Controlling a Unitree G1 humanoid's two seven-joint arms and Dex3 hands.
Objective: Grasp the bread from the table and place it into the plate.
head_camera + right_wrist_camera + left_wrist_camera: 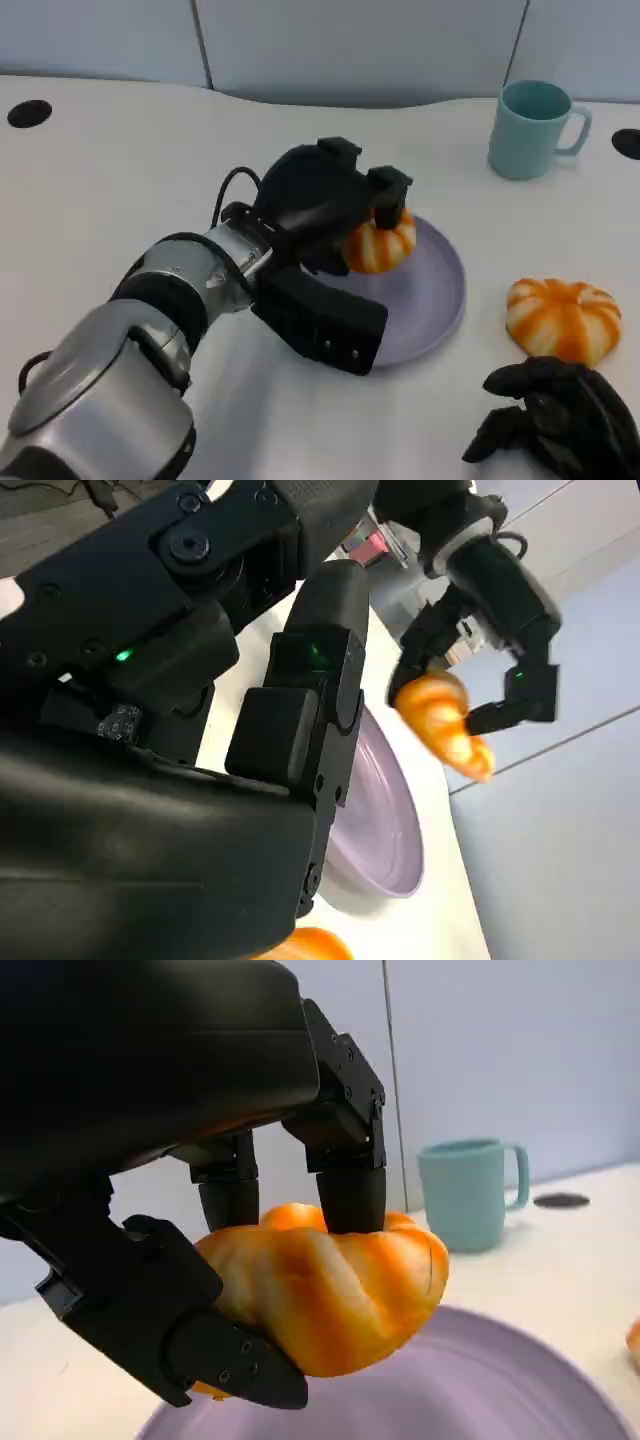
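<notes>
Head view: the robot's left hand (325,205) grips an orange-striped bread roll (382,240), fingers curled over its top, holding it just above the lilac plate (435,300) without touching it. A second bread roll (563,318) lies on the white table (100,190) beside the plate. Just below it, the right hand (555,415) rests, fingers curled, holding nothing. A teal mug (532,128) stands well beyond.

Orange-striped bread (382,243) in left robot hand (318,205) above lavender plate (436,300)

text: none legible | labels: none | brands: none | numbers: none | signs: none
</notes>
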